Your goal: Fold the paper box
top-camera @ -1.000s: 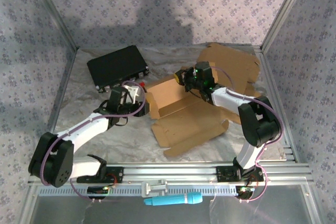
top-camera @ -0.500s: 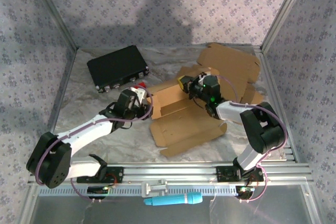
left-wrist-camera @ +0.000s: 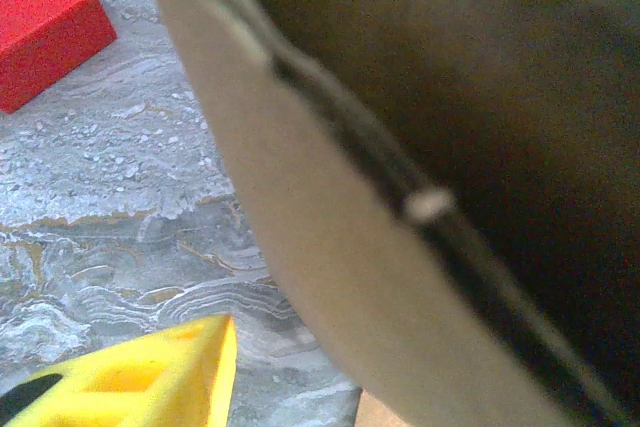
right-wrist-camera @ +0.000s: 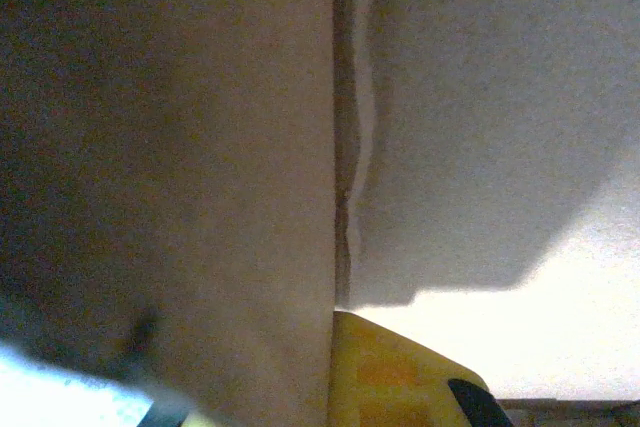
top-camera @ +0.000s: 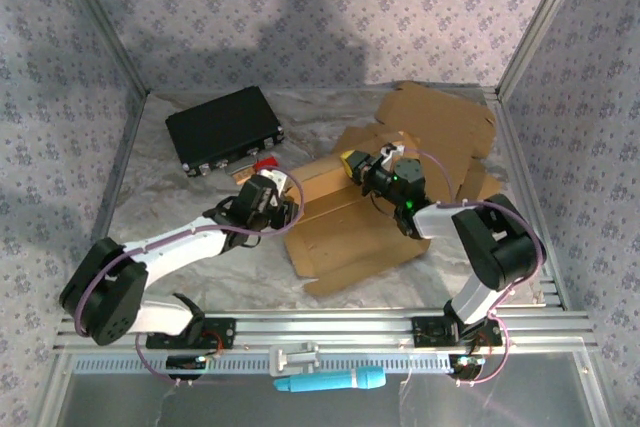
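No legible text, labels, brand marks or numbers anywhere. Plain, unprinted brown cardboard on the paper box point(top-camera: 350, 232). Behind it, small pale marks along the black case point(top-camera: 222, 127) front edge, too small to read.

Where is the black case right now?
In the top view, the black case lies at the far left, beyond the left gripper and left of the paper box.
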`<action>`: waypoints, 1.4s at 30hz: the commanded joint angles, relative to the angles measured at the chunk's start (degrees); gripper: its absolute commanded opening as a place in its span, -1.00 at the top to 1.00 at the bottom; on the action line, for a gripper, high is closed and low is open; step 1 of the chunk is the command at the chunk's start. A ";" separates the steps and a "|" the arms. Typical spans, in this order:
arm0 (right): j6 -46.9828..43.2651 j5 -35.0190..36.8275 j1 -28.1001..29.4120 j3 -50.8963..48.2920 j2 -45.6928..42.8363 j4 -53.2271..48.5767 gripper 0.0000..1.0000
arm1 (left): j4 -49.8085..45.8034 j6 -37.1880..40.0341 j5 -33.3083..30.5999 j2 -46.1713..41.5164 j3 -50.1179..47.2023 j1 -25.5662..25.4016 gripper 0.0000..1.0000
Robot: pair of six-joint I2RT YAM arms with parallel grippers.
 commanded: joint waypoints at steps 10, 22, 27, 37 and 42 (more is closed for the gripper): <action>-2.66 -3.37 0.49 -0.90 3.57 0.16 1.00 | 1.56 -2.82 -7.84 3.42 3.46 -2.12 0.03; -2.75 -1.73 2.42 -1.48 3.86 -0.30 1.00 | -4.22 -9.17 -19.04 8.79 9.02 -5.66 0.19; -2.83 -1.33 2.48 -0.65 3.25 -1.36 1.00 | -6.21 -10.94 -22.06 10.30 10.07 -6.79 0.47; -4.35 0.00 3.23 2.04 -1.20 -11.51 0.74 | -20.51 -18.56 -31.36 14.29 18.68 -7.57 1.00; -9.51 1.13 0.32 7.54 -10.77 -31.92 0.02 | -26.80 -16.03 -32.19 12.46 24.50 -4.57 1.00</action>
